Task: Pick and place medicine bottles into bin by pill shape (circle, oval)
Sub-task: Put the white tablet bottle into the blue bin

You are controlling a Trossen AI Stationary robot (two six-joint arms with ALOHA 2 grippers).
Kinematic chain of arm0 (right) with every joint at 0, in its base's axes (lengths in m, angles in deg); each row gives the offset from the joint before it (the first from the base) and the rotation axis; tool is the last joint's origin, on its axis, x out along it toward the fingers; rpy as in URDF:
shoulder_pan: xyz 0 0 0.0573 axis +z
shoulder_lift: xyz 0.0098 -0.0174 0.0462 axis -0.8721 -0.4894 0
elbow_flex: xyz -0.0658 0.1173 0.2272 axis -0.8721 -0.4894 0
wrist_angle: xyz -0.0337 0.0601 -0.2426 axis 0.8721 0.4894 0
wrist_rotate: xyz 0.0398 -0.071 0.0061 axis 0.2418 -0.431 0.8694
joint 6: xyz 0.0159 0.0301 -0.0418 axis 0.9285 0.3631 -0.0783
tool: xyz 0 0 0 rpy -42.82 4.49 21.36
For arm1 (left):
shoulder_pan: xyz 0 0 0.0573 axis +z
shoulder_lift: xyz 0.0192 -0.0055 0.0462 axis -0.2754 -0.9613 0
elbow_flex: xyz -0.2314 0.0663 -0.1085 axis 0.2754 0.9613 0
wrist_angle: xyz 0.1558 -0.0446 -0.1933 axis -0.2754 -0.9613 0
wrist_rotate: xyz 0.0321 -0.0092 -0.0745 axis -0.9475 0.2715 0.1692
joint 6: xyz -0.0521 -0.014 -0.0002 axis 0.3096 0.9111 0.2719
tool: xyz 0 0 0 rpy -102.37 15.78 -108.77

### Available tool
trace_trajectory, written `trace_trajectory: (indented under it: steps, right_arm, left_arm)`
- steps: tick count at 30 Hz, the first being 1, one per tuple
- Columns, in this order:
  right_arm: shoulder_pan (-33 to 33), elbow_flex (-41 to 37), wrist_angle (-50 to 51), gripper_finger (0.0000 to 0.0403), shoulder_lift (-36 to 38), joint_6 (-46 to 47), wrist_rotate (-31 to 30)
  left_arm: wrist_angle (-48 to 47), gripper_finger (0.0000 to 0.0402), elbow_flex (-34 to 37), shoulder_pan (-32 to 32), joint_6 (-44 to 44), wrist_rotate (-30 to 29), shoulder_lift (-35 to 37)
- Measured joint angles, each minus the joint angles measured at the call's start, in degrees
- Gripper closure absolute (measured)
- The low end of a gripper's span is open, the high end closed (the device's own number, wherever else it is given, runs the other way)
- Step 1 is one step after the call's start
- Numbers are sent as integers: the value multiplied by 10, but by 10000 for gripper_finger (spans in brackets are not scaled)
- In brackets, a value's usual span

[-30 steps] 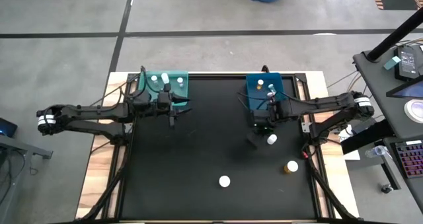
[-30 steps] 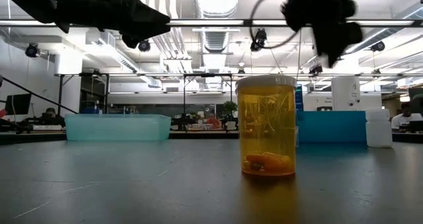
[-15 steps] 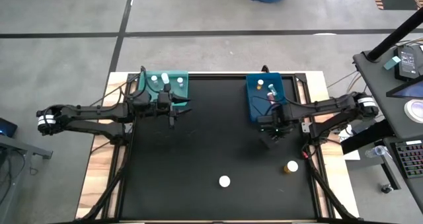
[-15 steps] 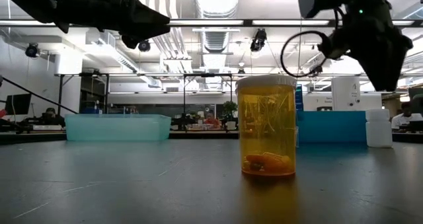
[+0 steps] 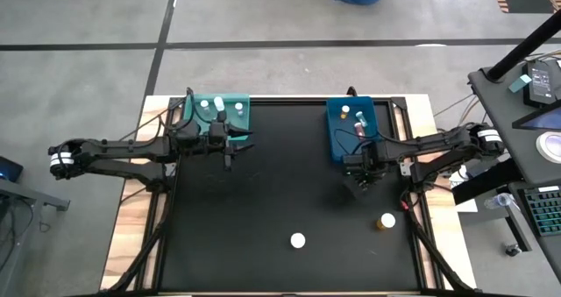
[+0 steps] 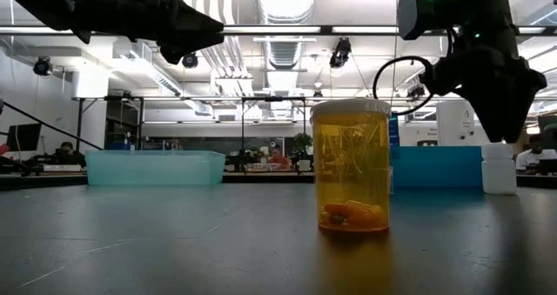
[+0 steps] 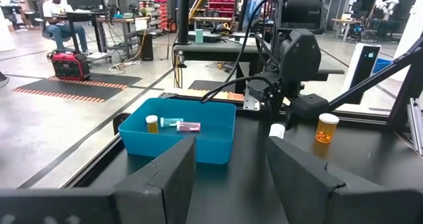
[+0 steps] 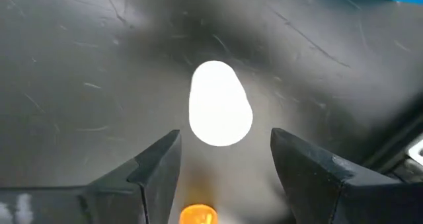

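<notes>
Right gripper (image 8: 225,171) open, empty, poised directly over a white bottle (image 8: 220,104) standing on the mat. Best lowered straight, fingers straddling the cap evenly, then closed gently. Left gripper (image 7: 231,168) open, empty, parked beside the teal bin (image 5: 223,113).

No readable text, label, brand or number in any view. Bottle labels too small to read. Background signage in room blurred, illegible.
</notes>
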Motion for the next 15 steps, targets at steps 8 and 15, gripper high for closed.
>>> trace_trajectory:
  steps: [8, 15]
  right_arm:
    - [0, -13, -41, 179, 0, 0, 0]
    - [0, -41, -77, 179, -6, 5, -1]
  left_arm:
    - [0, 230, 0, 0, 0, 0, 0]
    - [-1, 230, 0, 0, 0, -1, -2]
